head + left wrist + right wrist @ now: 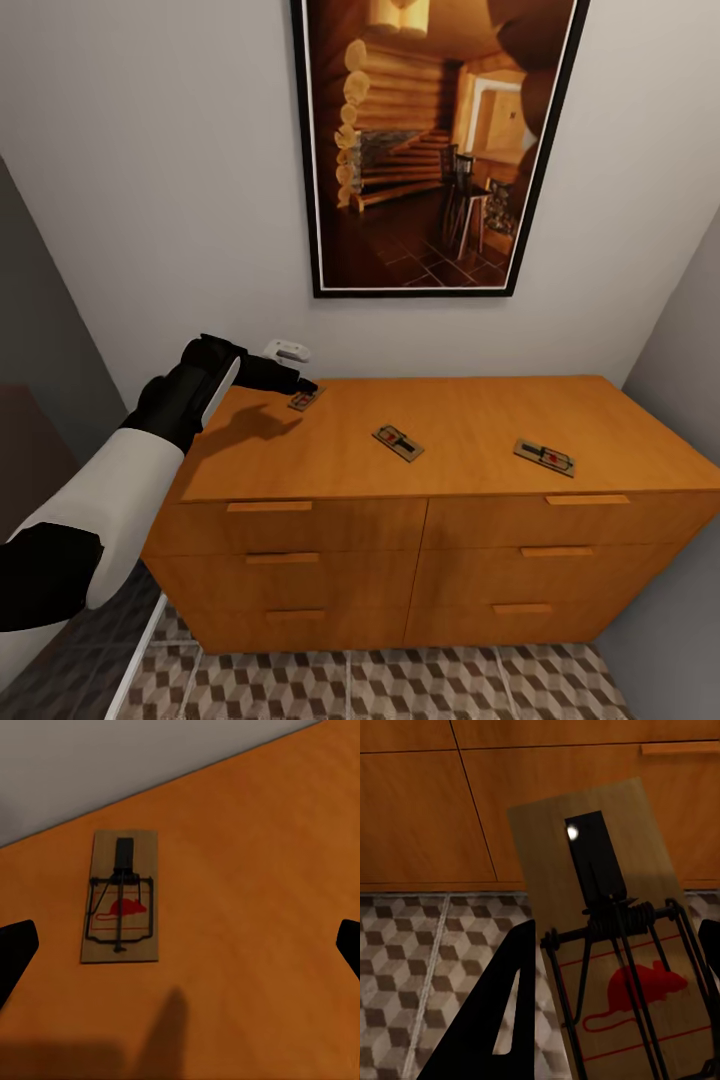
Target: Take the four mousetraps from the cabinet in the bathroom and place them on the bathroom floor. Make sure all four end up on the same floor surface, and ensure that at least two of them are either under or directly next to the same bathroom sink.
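The cabinet [450, 470] was orange-brown wood. Each mousetrap [120, 896] was tan with dark metal and a red mouse mark. The bathroom floor [435, 967] showed brown-and-beige cubes.

Domestic interior, simulator render; a narrow alcove of a home. Plain pale walls close in on both sides. A low orange-brown wooden cabinet [430, 500] with bar-handled drawer fronts spans the recess. Above it hangs a black-framed picture [430, 150] of a log-cabin room with bar stools. The floor [400, 690] is tiled in a brown-and-beige cube pattern with light grout, as in a bathroom. Mousetraps [398, 441] lie on the cabinet top: household pest control.
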### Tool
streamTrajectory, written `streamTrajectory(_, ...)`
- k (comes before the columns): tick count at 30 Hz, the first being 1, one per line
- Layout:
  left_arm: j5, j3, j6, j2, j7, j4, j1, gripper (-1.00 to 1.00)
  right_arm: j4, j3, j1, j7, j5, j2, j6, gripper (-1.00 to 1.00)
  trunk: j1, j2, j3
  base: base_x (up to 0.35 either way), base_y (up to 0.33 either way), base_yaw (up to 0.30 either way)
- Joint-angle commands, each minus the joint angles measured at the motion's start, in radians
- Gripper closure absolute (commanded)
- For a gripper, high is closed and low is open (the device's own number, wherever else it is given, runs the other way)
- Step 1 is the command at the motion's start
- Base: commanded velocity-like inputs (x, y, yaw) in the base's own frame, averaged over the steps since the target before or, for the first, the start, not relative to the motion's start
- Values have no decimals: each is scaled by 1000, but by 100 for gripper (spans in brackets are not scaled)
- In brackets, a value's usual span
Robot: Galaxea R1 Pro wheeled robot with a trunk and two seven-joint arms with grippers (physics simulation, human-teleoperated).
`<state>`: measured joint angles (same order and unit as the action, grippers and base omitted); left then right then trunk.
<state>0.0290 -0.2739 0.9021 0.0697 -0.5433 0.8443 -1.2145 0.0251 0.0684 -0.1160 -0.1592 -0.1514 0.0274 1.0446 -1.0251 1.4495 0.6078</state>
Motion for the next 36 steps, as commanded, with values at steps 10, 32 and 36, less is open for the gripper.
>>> streamTrajectory(10,3,-2,3,1,-4,1,-1,-100,-1,7,-1,-10,-13,0,3,100,0,1,13,0,0,0)
streamTrajectory(32,3,-2,3,1,-4,1,-1,-100,-1,7,-1,-10,-13,-1,3,100,0,1,14,24,0,0)
streamTrajectory(36,3,-2,3,1,-4,1,-1,-100,-1,7,-1,-10,-13,-1,3,100,0,1,14,195,0,0)
